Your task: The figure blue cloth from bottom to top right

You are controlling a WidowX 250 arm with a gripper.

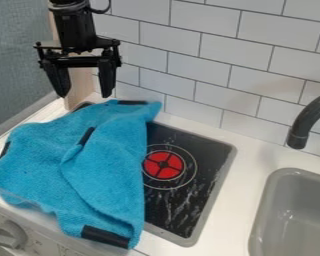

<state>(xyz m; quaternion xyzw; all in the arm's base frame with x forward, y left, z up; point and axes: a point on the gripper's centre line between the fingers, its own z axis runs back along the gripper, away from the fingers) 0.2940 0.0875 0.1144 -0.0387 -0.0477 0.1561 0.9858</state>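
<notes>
Gripper [84, 95]: 11 o'clock in view, hanging down near cloth's 12 o'clock end, apart from it
Jaws: open, 2 fingers spread wide
Cloth [102, 172]: blue, 7 to 10 o'clock in view, rumpled, folded over itself, over stove's 9 o'clock side and counter [246, 170]
Patches [106, 236]: 4, black, on cloth
Stove [201, 192]: black, red burner [164, 165] just off cloth's 3 o'clock edge
Sink [269, 207]: gray, 4 o'clock
Faucet [308, 120]: 3 o'clock
Knob [11, 235]: 7 o'clock
Wall [216, 50]: white tile, 1 o'clock

White brick-tiled wall [203, 55] stands behind a pale counter [239, 170] and grey sink [266, 200]
</notes>
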